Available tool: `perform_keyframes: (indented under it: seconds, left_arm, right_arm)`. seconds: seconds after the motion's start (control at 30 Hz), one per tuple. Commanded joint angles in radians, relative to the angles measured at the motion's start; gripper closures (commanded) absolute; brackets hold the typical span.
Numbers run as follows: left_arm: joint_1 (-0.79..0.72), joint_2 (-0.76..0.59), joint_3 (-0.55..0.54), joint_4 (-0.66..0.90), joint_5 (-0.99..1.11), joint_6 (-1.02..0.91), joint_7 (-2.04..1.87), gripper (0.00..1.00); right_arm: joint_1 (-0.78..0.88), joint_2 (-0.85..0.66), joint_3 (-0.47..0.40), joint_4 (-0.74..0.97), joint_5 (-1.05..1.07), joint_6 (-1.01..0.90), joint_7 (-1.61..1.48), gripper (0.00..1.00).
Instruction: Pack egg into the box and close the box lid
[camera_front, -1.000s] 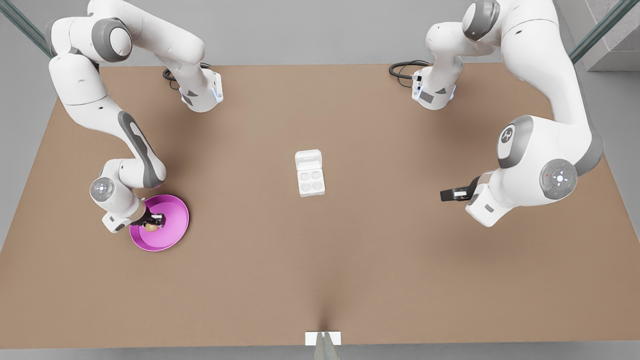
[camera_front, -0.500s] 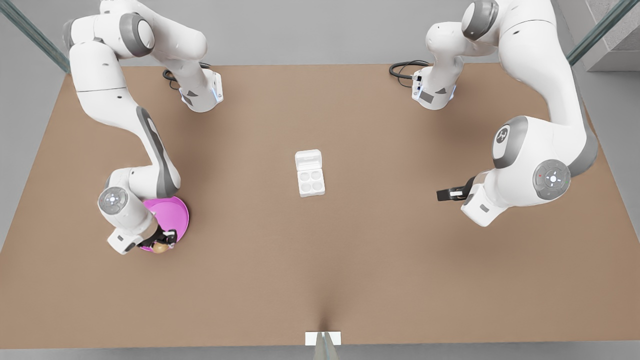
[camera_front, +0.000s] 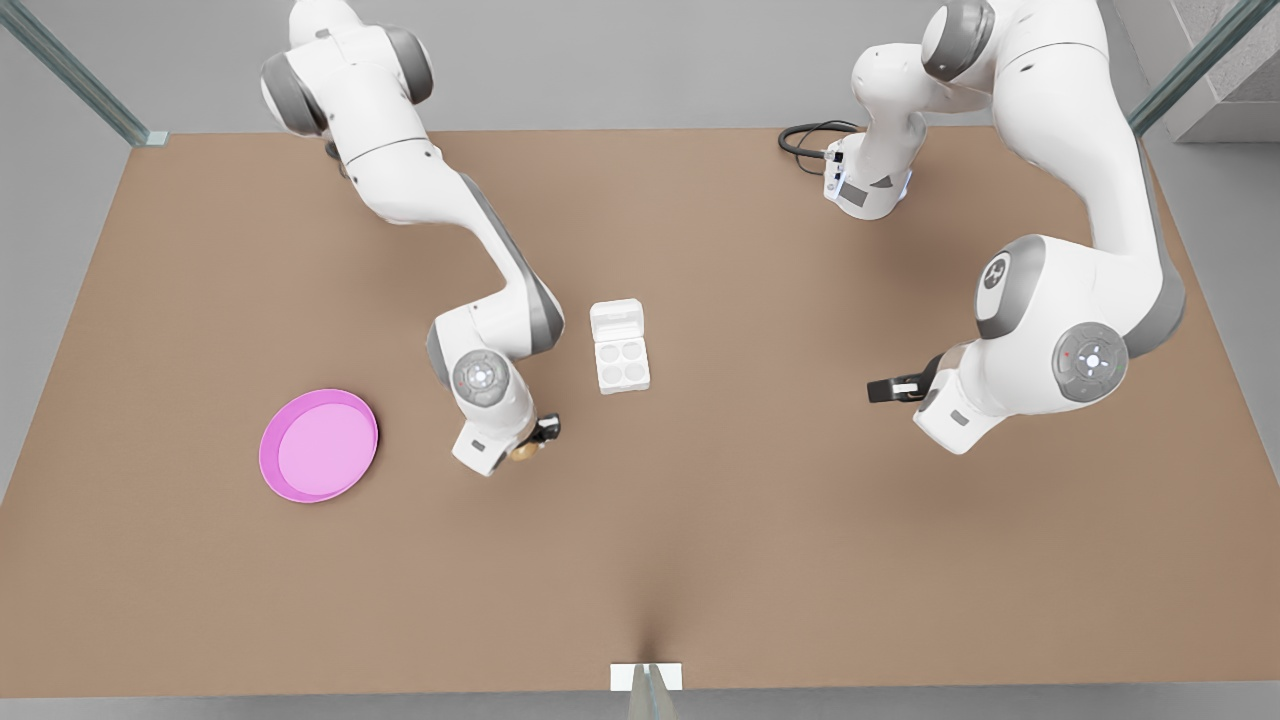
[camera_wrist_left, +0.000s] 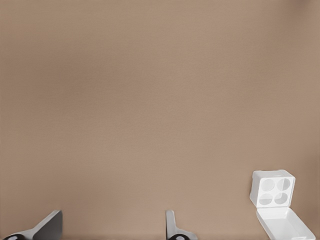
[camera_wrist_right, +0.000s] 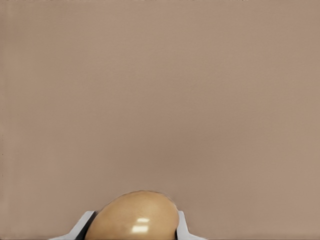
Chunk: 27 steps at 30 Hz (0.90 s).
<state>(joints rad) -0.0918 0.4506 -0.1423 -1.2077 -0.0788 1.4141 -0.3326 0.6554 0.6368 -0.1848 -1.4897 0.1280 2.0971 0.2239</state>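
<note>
Egg (camera_front: 523, 452) in right gripper (camera_front: 535, 441) above table (camera_front: 700, 520), near open box (camera_front: 619, 347)

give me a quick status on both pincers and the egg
Right pincer shut on egg, just short of the box. Left pincer open, waiting. Box lid open, path clear.

Tan-brown egg (camera_wrist_right: 134, 217), white box (camera_front: 620, 346), pink plate (camera_front: 318, 445), brown table (camera_front: 760, 520)

Glossy smooth egg (camera_wrist_right: 134, 217); matt brown table (camera_front: 800, 520); white box (camera_front: 620, 350).
</note>
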Motion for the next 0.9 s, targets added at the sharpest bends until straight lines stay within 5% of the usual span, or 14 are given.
perform_keyframes:
  seconds: [0.0,0.37,0.87]
  left_arm:
    - [0.0,-0.001,0.0,-0.001,0.001,0.003,-0.005,0.0]
    - [0.0,-0.001,0.001,-0.001,0.002,0.003,-0.005,0.0]
    - [-0.003,0.0,0.001,-0.003,0.002,0.0,-0.006,0.0]
  right_arm:
    - [0.021,0.015,0.002,0.029,0.016,-0.095,0.36,0.42]
    - [0.216,-0.086,0.024,-0.104,0.113,-0.091,0.526,0.41]
    - [0.294,0.035,0.021,-0.081,0.125,-0.052,0.571,0.41]
